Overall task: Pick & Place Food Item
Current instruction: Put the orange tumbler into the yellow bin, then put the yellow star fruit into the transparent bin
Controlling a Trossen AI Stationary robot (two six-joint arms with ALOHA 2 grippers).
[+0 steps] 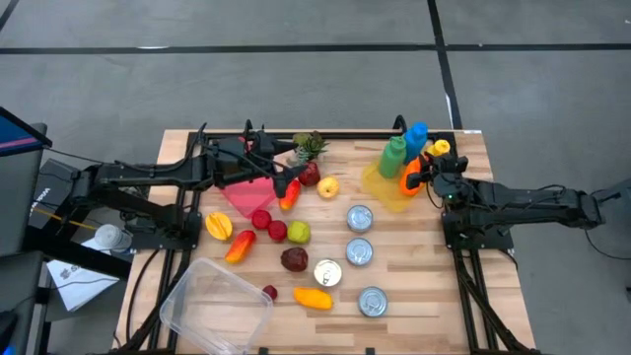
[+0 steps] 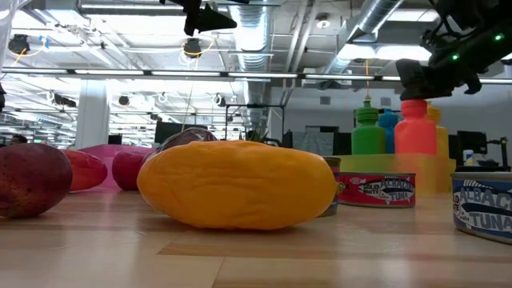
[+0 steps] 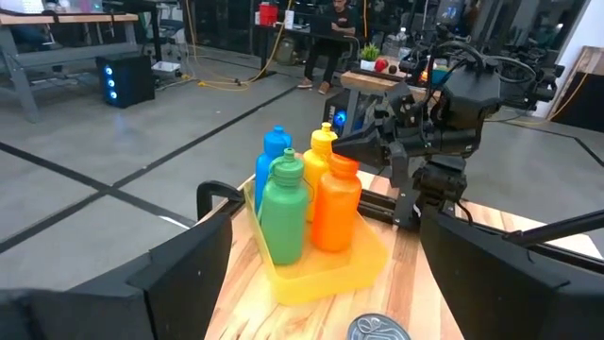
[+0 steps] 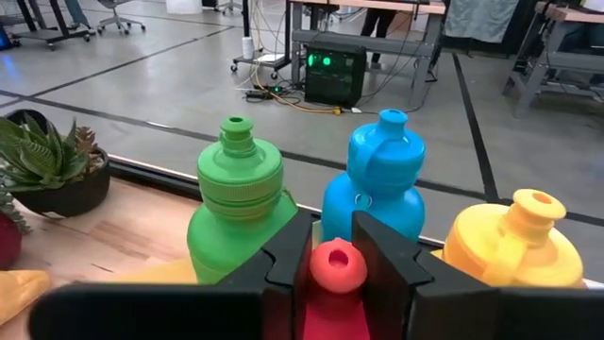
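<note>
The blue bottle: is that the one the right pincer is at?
No, the right pincer straddles the orange bottle's cap; the blue bottle stands behind it.

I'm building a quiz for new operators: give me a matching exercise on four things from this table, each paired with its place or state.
Things:
1. orange bottle
2. clear plastic container
3. left gripper
4. potted plant

Places or states:
A. at the table's near left corner
B. open, over the fruit
C. between the right gripper's fingers
D. at the table's far edge, beside the pink tray

Pairs: 1-C, 2-A, 3-B, 4-D
</note>
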